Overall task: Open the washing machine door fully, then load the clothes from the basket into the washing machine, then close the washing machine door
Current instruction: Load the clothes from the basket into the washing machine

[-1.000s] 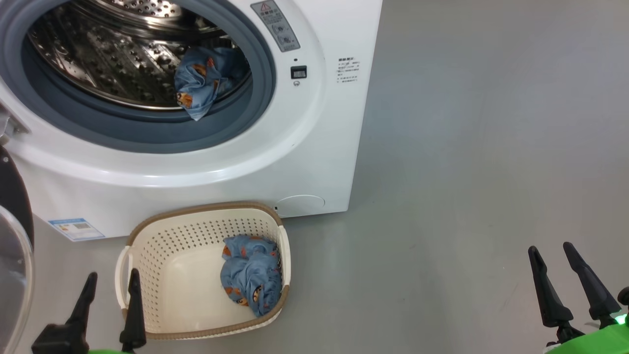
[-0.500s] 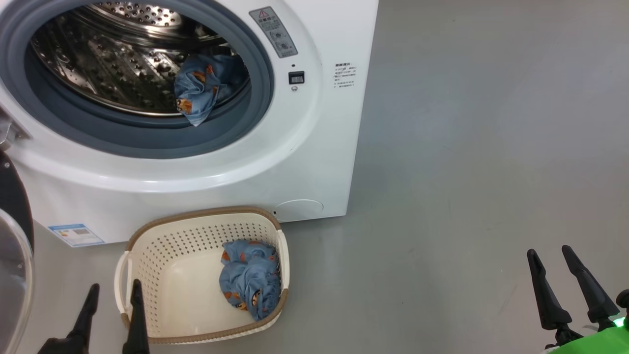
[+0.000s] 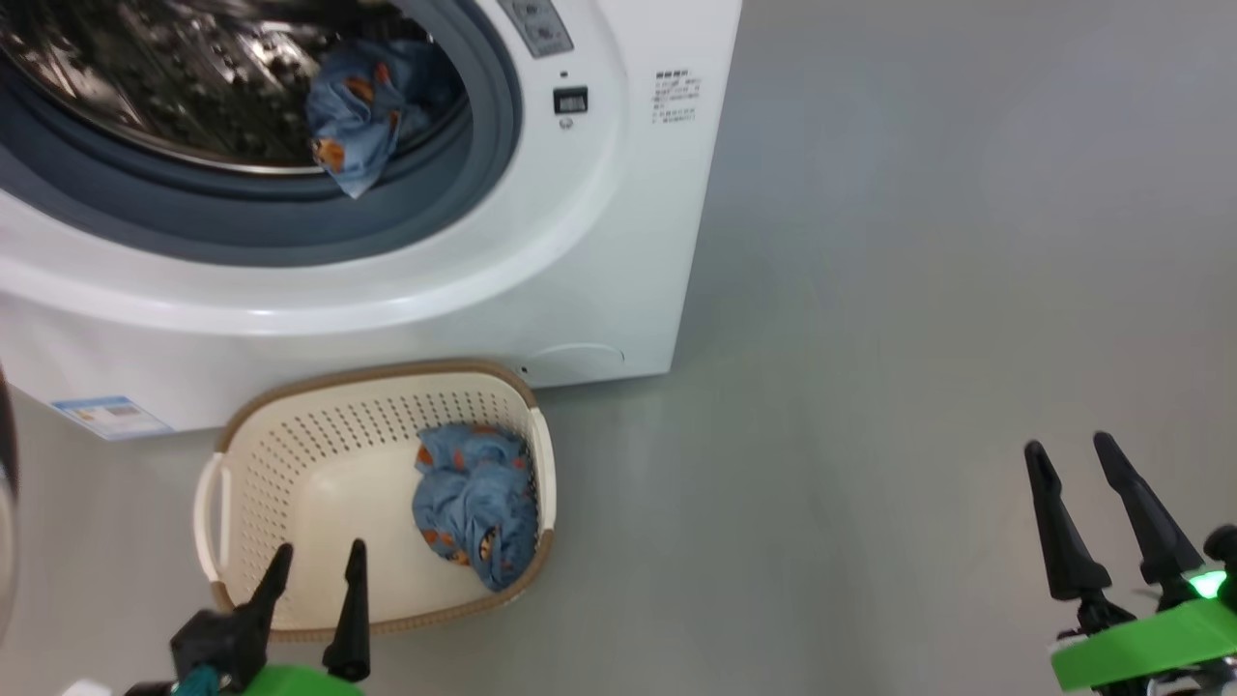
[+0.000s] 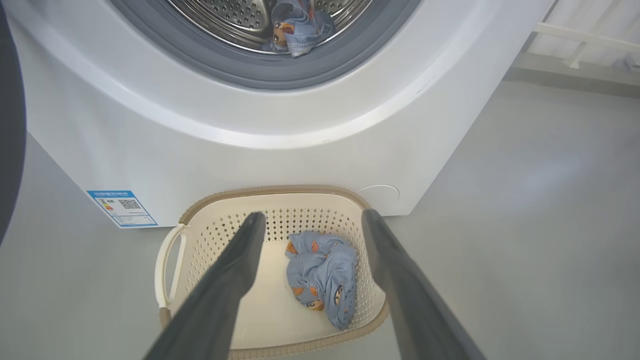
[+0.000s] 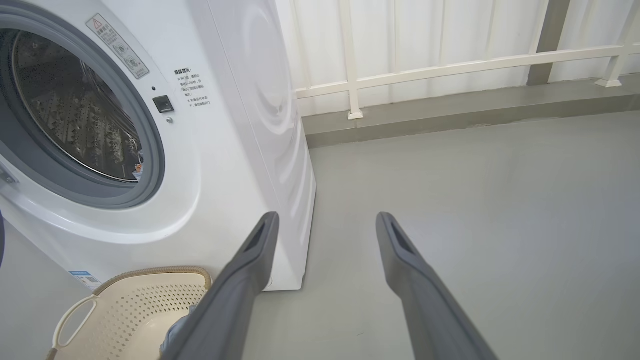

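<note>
Basket: sitting just before the washing machine, long axis running along its front (handles at the short ends); cream perforated plastic, brown woven-look rim.
Clothes: blue bundle lying crumpled at the basket's right end.
Left gripper: hovering over the near rim, fingers spread wide, empty.
Right gripper: hanging well apart, likewise wide, empty.

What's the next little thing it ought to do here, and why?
Probably lower the left pincer into the basket and onto the blue garment lying there. Its jaws stand open above the basket, the other garment already sits in the washing machine, and this one is not yet loaded.
</note>
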You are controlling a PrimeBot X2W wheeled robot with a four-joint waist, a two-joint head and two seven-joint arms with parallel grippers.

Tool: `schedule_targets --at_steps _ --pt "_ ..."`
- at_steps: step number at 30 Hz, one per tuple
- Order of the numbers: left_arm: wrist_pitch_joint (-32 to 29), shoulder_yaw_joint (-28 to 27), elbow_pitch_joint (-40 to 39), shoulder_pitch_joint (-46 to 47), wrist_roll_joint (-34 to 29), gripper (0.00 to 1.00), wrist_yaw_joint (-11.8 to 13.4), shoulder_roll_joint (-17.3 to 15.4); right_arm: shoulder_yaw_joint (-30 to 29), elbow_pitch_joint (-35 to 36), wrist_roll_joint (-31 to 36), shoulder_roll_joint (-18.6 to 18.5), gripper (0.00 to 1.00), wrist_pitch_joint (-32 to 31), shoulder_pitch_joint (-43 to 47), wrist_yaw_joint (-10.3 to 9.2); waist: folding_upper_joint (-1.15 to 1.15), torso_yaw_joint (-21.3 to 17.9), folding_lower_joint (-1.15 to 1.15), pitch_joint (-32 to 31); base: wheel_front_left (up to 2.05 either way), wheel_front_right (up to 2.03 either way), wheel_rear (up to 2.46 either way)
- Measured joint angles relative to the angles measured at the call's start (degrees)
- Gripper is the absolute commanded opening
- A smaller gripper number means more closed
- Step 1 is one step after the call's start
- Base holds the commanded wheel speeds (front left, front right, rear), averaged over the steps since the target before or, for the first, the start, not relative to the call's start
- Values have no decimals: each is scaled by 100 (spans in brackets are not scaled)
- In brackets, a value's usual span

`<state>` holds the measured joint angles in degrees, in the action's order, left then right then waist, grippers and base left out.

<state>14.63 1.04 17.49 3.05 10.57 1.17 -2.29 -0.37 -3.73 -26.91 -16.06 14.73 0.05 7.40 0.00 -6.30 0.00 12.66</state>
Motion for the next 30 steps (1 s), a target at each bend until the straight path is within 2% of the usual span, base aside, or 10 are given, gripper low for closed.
schedule_targets --at_steps 5,14,30 --pt "0 185 588 492 9 100 -1 3 155 22 -42 37 100 0 -313 0 0 -72 0 321 0 0 0" --pt "0 359 1900 1644 -29 100 -152 11 180 88 -101 131 100 0 -772 0 0 -223 1 975 0 0 0" --pt "0 593 4308 4016 -509 100 -294 -74 327 257 -249 181 100 0 -1592 0 0 -465 1 2319 0 0 0"
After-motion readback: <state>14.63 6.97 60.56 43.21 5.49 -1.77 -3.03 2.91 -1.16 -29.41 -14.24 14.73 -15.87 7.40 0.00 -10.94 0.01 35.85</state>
